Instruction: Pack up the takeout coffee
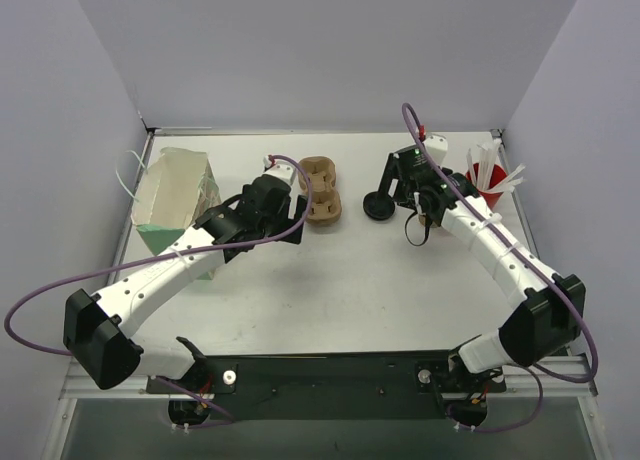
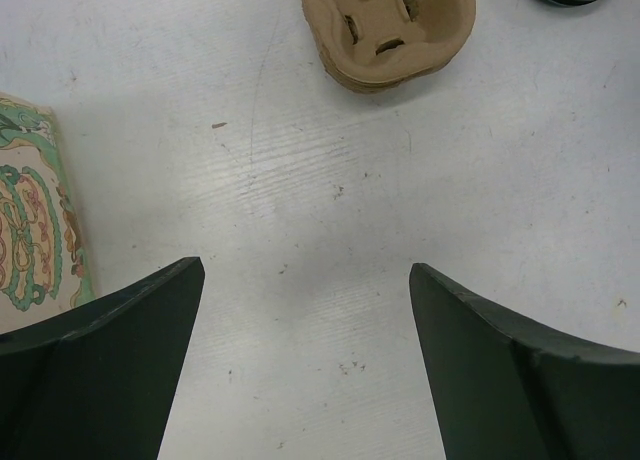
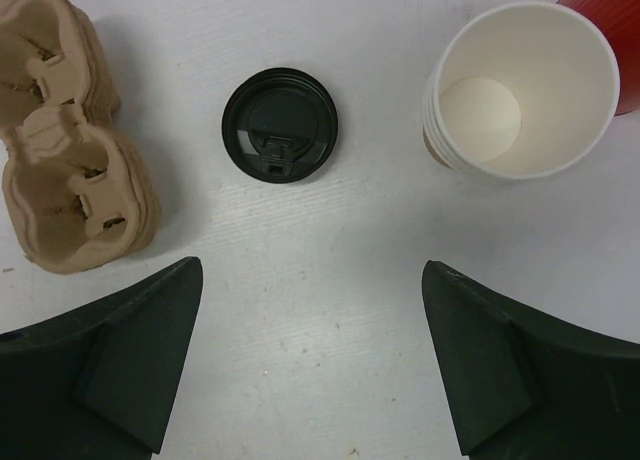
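Observation:
The takeout coffee cup (image 3: 520, 90) stands upright and uncovered in the right wrist view, pale inside, brown outside, with nested rims like a small stack. In the top view my right arm hides it. A black lid (image 3: 280, 125) lies flat on the table to its left and also shows in the top view (image 1: 378, 207). My right gripper (image 3: 312, 268) is open and empty above bare table, short of the lid and cup; in the top view it is at the back right (image 1: 400, 192). My left gripper (image 2: 305, 268) (image 1: 298, 215) is open and empty, just short of the carrier.
A moulded brown pulp cup carrier (image 1: 322, 190) lies at the back centre (image 2: 385, 25) (image 3: 70, 130). An open patterned paper bag (image 1: 175, 200) stands at the left (image 2: 30, 220). A red cup of white sticks (image 1: 487, 180) stands at the back right (image 3: 610, 40).

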### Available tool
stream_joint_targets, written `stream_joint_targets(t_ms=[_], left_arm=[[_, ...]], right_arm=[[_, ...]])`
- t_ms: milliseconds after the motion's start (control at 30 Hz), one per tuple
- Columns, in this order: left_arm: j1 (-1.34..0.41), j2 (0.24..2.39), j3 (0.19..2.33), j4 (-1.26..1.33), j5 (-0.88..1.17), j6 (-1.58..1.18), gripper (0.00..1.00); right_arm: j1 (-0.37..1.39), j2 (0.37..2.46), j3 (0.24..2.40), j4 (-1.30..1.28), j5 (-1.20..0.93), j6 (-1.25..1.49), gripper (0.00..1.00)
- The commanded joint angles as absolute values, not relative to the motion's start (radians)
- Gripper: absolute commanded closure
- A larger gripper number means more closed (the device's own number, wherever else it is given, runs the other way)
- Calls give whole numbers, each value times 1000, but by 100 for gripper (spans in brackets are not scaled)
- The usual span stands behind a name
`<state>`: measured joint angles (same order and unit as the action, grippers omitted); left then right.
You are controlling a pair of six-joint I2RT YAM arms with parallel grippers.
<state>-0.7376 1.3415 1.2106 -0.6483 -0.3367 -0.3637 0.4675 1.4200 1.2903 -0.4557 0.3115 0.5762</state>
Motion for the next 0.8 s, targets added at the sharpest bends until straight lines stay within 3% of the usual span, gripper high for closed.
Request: stream_joint_targets(t_ms=[0,67,267,433,567,767], left_arm=[[-727,1307,1255,-661,-318,-379,5],[-723,1295,1258,-667,-314,-379,5],[-712,1267,1250,-676,-310,-365,5],[-706,1252,1244,-681,-304,-360,5],[-704,1256,1239,-681,-299,-359,5],[-703,1266,1247,-686,-285,-364,5]], right_arm=[[433,1508,1382,-511,320,545,18],[419,1519,1401,-517,348,537,21],[330,1569,1437,-532,328,509,41],[285,1606,1447,-534,324,471,47],[238,1643,1454,-534,281,459,62],[215,1675,1460,-514,235,430,62]])
